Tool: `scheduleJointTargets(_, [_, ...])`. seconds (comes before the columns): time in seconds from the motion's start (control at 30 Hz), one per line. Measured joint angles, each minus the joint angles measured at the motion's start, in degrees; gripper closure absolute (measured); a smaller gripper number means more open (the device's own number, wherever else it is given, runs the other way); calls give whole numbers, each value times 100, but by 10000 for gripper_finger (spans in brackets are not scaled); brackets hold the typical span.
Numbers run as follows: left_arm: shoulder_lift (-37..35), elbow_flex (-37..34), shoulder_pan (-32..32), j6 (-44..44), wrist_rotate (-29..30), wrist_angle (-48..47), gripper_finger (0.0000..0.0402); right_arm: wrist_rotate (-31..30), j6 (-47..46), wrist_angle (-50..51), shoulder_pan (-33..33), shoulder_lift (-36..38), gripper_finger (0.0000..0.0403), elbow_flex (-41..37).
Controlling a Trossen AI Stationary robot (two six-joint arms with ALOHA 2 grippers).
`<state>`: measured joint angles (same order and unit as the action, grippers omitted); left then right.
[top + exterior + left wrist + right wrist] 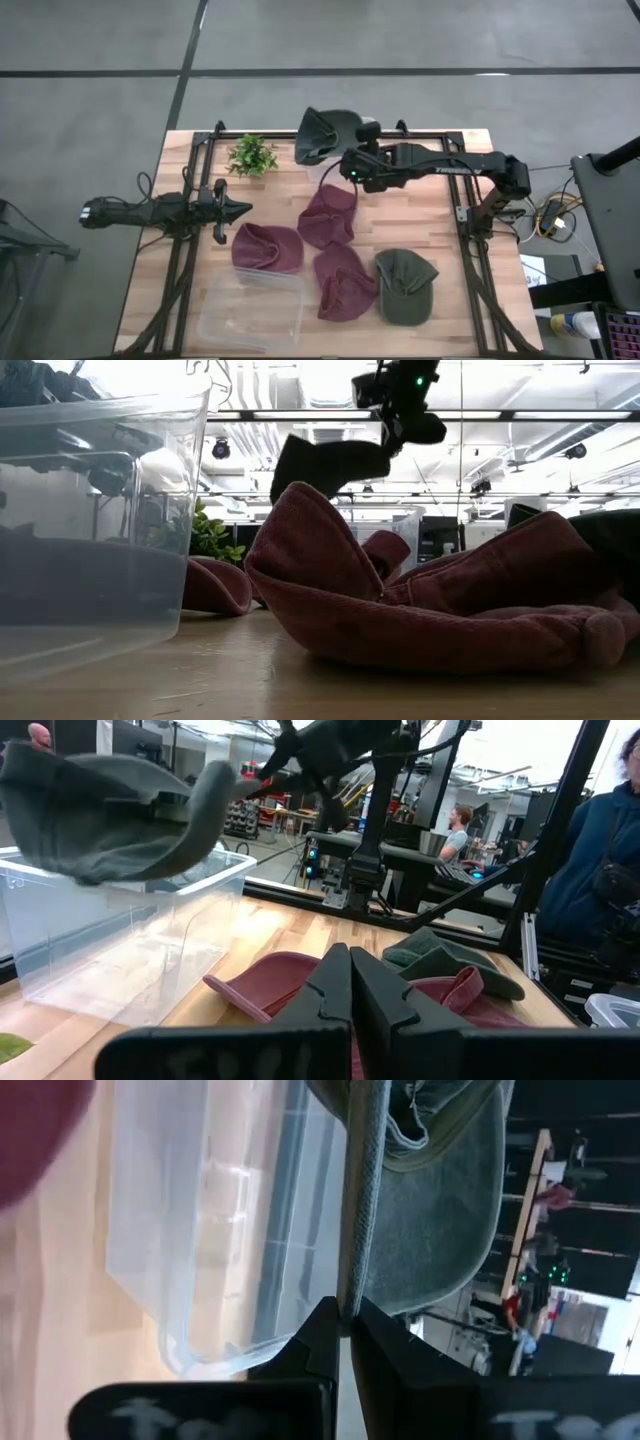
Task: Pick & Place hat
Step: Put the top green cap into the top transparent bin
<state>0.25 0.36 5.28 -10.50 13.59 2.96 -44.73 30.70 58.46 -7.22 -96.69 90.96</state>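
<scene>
My right gripper [348,1312] is shut on a dark green cap [325,135], which it holds up in the air at the table's far edge. The cap [330,465] hangs above a clear plastic bin [220,1220]. Three maroon caps [328,215] [268,247] [345,282] and a second green cap [405,285] lie on the wooden table. My left gripper [240,208] is shut and holds nothing. It waits high over the table's left side, beside the maroon caps. My right gripper pinches the green cap by a thin edge [352,1285], seen edge-on between the two fingers. The cap is lifted clear of the table. Its crown [320,470] hangs beside and below the gripper [395,440], above the bin.
A second clear bin [250,310] stands at the table's near left corner, filling the left of the low view [90,510]. A small green plant [252,155] sits at the far left. Black frame rails [470,240] run along the table's sides. People [600,850] are beyond the table.
</scene>
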Motion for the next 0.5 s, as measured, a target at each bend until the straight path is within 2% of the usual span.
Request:
scheduleJointTargets(0.23, [13, 0, 0, 2, -1, 0, 402, -15, -395, 183, -406, 9, 390, -37])
scheduleJointTargets(0.5, [33, 0, 1, 1, -1, 0, 402, 383, -24, 155, -560, 41, 390, -111])
